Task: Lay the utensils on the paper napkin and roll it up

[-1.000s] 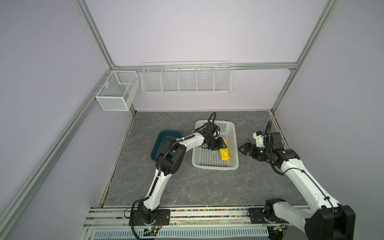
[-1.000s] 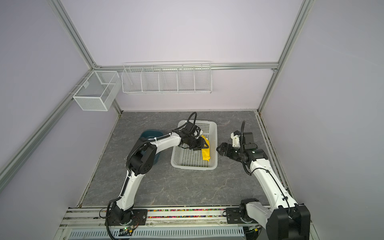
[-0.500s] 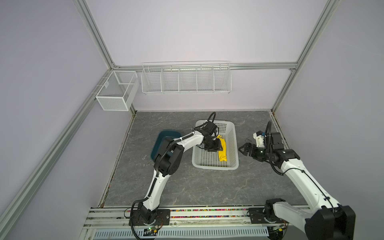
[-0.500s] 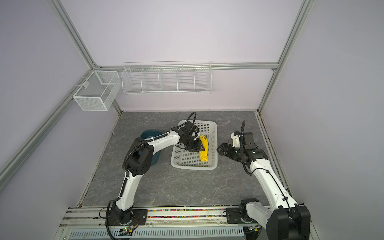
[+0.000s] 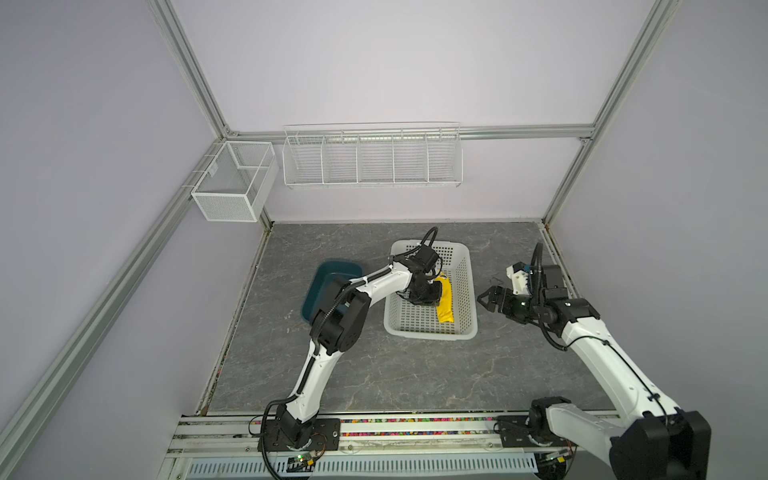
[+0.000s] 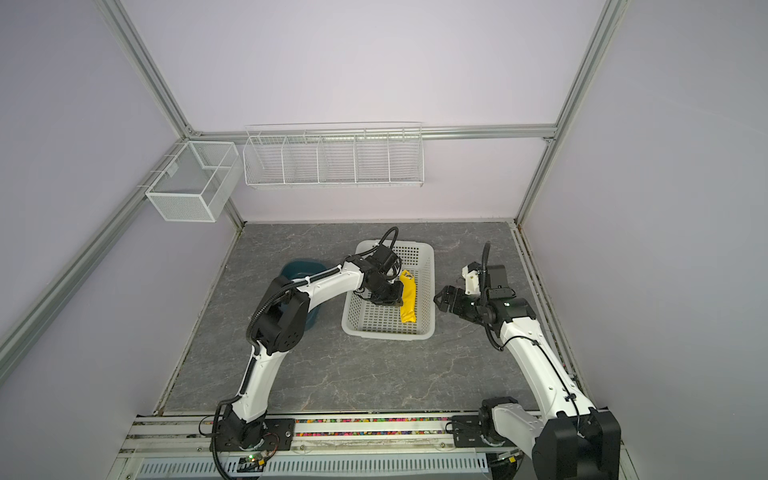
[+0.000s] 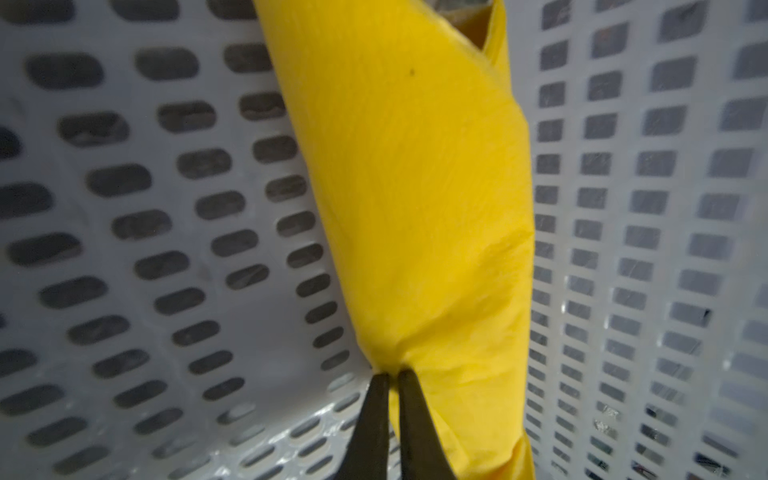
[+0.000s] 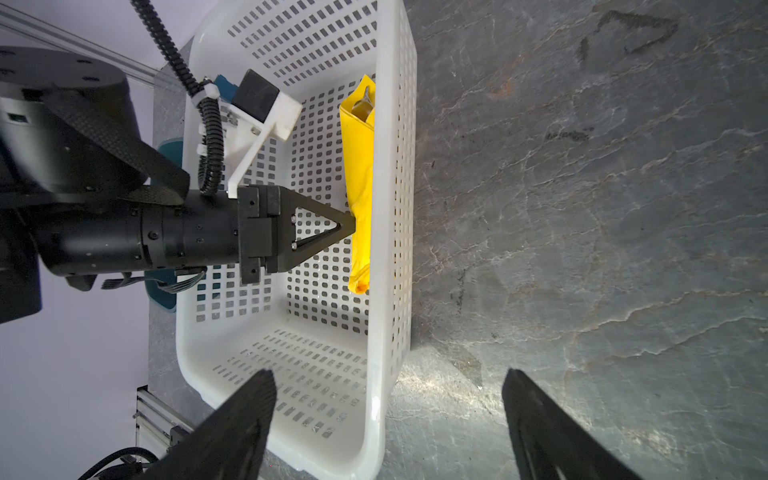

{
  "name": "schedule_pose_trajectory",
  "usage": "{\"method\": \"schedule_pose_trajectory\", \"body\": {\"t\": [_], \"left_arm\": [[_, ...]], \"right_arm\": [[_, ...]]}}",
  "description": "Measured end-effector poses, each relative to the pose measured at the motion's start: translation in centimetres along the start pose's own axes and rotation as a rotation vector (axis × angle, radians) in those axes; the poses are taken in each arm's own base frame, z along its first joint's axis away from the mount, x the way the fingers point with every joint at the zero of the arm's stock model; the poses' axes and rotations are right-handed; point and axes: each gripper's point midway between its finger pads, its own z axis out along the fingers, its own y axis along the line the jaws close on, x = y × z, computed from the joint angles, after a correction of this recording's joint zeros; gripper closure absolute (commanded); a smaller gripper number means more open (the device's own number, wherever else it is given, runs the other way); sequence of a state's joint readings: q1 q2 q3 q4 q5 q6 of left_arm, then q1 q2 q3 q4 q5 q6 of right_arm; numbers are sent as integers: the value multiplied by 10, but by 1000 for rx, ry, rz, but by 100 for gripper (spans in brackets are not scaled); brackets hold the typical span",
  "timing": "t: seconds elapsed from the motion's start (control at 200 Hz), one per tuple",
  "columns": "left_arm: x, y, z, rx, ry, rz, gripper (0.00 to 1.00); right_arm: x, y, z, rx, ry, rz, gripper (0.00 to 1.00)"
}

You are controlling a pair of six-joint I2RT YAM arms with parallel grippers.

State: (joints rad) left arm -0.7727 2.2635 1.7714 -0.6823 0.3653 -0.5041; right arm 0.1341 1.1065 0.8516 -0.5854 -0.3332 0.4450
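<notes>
The paper napkin (image 5: 444, 301) (image 6: 408, 299) is a yellow roll lying inside the white basket (image 5: 430, 332), along its right wall. A bit of metal from the utensils (image 8: 365, 102) shows in the roll's open far end; the rest is wrapped and hidden. My left gripper (image 7: 390, 374) (image 8: 353, 222) reaches into the basket with its tips together, pinching a puckered fold at the roll's side. My right gripper (image 8: 388, 374) (image 5: 484, 297) hangs open outside the basket's right wall and holds nothing.
A teal tub (image 5: 328, 282) sits left of the basket, partly under my left arm. Wire racks (image 5: 372, 160) hang on the back wall, and a mesh box (image 5: 232, 187) on the left rail. Grey stone tabletop (image 5: 415, 374) lies in front.
The roll went from slanted in the left gripper to lying straight along the basket's right wall. The left jaws closed down. The right arm stayed still.
</notes>
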Motion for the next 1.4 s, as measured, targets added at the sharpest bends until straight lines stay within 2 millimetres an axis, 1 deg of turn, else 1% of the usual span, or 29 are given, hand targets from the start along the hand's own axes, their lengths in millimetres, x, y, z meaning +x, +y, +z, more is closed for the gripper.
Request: {"method": "schedule_pose_trajectory", "body": {"t": [0.085, 0.225, 0.3, 0.365, 0.42, 0.46, 0.525, 0.63, 0.72, 0.8, 0.89, 0.965, 1.07, 1.155, 1.22, 1.3, 1.4], "left_arm": [[2, 3, 2, -4, 4, -10, 94], [2, 2, 1, 6, -12, -13, 93], [4, 3, -1, 6, -24, -18, 84], [5, 4, -5, 5, -41, -27, 83], [8, 4, -11, 8, -54, -30, 83], [8, 3, -15, 14, -64, -32, 87], [6, -4, -24, 33, -89, -28, 91], [-5, -22, -38, 97, -139, -6, 97], [-11, -36, -42, 157, -156, 7, 98], [-11, -48, -42, 211, -148, 16, 99], [-15, -62, -39, 271, -135, 17, 100], [-17, -66, -32, 291, -122, 11, 100], [-13, -60, -17, 286, -82, -11, 100], [-6, -49, -2, 257, -46, -35, 100], [-1, -40, 5, 228, -26, -52, 100], [1, -35, 6, 204, -17, -60, 100], [1, -34, 5, 193, -17, -57, 98]], "right_arm": [[1, -1, 0, 3, 4, 2, 12], [3, -2, -1, 9, 9, 5, 12], [4, -2, -2, 9, 10, 5, 11], [4, -2, -3, 10, 11, 5, 11], [5, -2, -3, 10, 11, 5, 12], [5, -2, -4, 11, 10, 4, 12], [5, -2, -4, 12, 7, 2, 12], [5, -2, -4, 13, 7, 1, 12], [5, -2, -4, 13, 7, 1, 12], [4, -2, -4, 16, 5, 1, 12], [4, -3, -4, 20, 3, 1, 12], [4, -4, -4, 23, 2, 1, 12], [3, -4, -4, 28, 0, 1, 12], [3, -6, -4, 35, -3, 1, 12], [2, -7, -4, 41, -5, 1, 12], [2, -8, -3, 48, -4, 3, 12], [2, -12, -2, 66, -6, 5, 12]]}}
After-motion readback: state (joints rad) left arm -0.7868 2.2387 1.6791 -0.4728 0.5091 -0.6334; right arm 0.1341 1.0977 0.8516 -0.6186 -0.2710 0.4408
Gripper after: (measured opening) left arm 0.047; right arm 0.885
